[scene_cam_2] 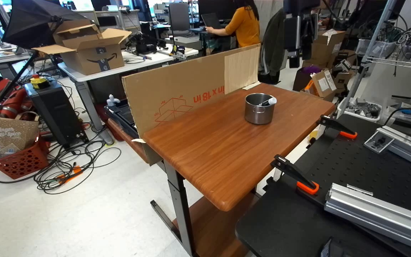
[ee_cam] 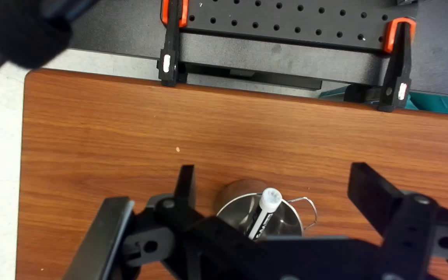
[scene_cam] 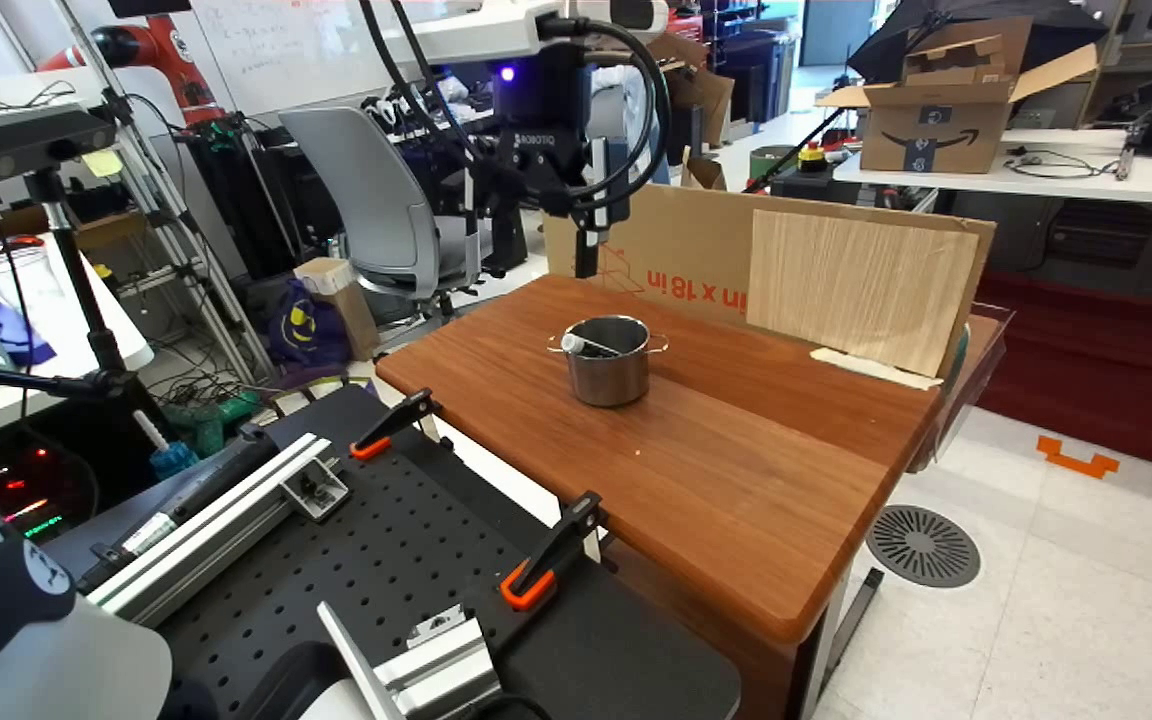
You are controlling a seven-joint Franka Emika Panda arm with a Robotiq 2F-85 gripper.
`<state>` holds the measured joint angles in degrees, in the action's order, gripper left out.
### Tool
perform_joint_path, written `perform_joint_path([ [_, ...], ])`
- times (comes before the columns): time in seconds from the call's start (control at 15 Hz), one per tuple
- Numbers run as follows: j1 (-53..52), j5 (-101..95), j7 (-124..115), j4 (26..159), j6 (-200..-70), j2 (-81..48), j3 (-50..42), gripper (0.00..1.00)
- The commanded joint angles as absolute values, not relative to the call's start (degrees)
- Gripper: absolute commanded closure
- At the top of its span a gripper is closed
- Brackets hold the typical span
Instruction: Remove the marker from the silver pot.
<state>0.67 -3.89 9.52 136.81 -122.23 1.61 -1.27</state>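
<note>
The gripper [ee_cam: 274, 178] hangs above the table [ee_cam: 91, 155], jaws wide apart, holding nothing. Below, the marker [ee_cam: 263, 217] leans inside the silver pot [scene_cam: 610, 383], its white end at the rim toward one o'clock in the wrist view. An off-centre descent, I'd guess, could knock it deeper or pinch the rim, tipping the pot.

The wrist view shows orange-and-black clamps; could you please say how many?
2: left clamp, upper left of centre, and right clamp, upper right, both at the edge of the wooden table. The gripper may hide more.
</note>
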Motion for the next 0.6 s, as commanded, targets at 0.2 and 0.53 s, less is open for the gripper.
perform_joint_path([
  [0.2, 0.75, -3.42, 8.87, 128.54, -116.18, -8.93, -0.94, 0.0],
  [0.53, 0.41, -4.03, 7.42, 124.83, -114.01, -14.96, -0.43, 0.0],
])
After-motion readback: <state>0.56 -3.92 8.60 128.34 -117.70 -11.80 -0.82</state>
